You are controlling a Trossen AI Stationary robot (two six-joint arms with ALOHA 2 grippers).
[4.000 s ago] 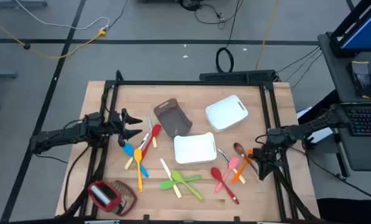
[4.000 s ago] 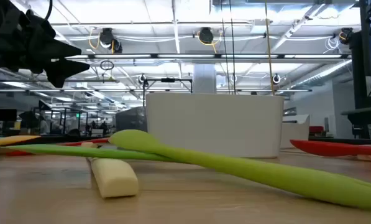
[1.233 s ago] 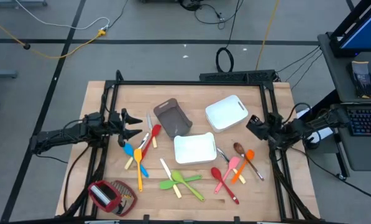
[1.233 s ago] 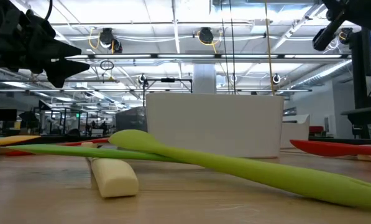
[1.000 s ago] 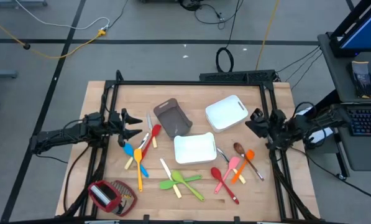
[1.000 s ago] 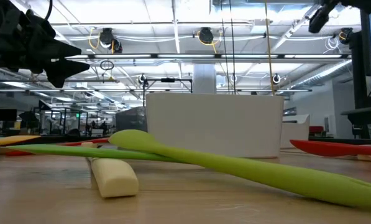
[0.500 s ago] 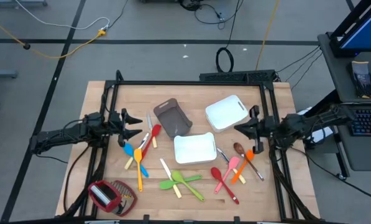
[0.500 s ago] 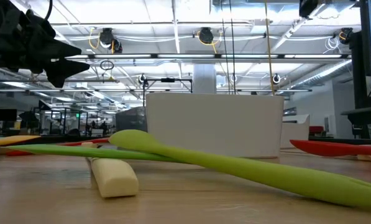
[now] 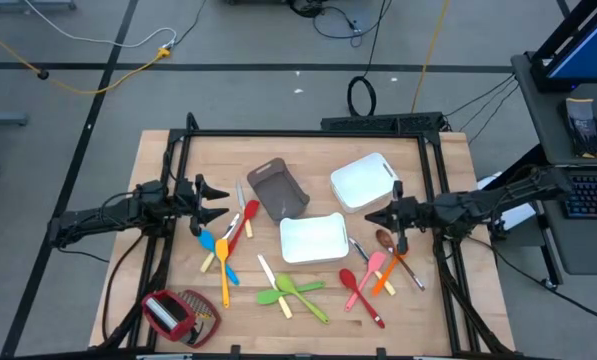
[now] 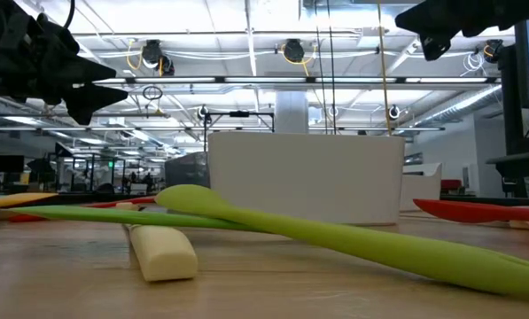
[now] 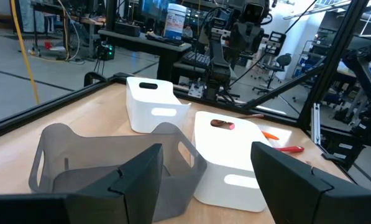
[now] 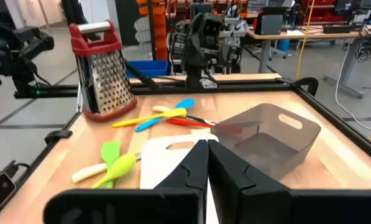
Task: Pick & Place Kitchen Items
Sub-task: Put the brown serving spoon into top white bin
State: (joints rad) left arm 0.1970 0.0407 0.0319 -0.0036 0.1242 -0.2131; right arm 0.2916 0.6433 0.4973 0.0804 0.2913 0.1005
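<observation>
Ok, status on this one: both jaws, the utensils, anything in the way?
Left gripper open, empty, parked by the left utensils. Right gripper shut, empty, over the white tray edge. Utensils all on the table. Nothing in the way.

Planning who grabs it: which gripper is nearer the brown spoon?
Right. The right gripper hovers just beside the brown spoon, while the left gripper waits across the table, beyond the white tray.

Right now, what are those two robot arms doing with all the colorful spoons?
Nothing is being held yet. The right gripper is shut and empty, reaching out over the table between the white tray and the pile with the brown spoon and orange spoon. The left gripper waits open at the table's left side, near the grey tray. All the spoons and spatulas lie on the wood, outside the trays.
</observation>
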